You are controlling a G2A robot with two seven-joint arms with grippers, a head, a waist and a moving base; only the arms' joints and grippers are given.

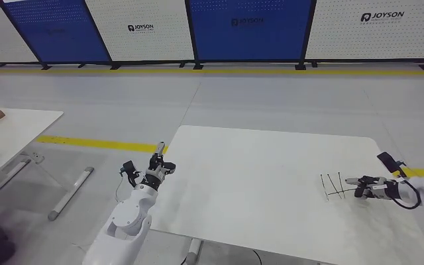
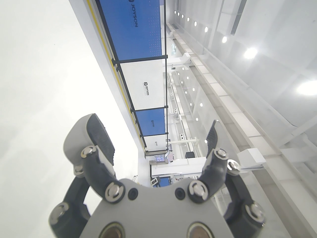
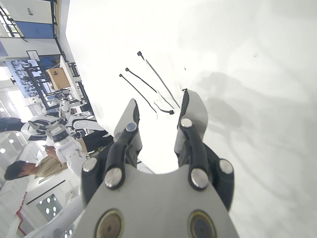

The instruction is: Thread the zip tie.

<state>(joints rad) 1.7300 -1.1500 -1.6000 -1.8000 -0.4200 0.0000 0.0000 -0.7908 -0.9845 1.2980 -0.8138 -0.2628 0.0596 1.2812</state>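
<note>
Several black zip ties (image 1: 333, 185) lie loose on the white table (image 1: 265, 192) near its right edge. In the right wrist view the zip ties (image 3: 148, 85) are thin straps with small square heads, side by side. My right gripper (image 3: 159, 96) is open just short of them, low over the table, with one curled tie's head between its fingertips' line. From above, the right gripper (image 1: 351, 182) points left at the ties. My left gripper (image 1: 159, 159) is at the table's left edge, far from the ties. The left gripper (image 2: 153, 122) is open and holds nothing.
The table (image 2: 37, 63) is bare between the two arms. Another white table (image 1: 20, 129) stands off to the left across a gap of floor. Blue and white panels (image 1: 252, 30) wall off the back.
</note>
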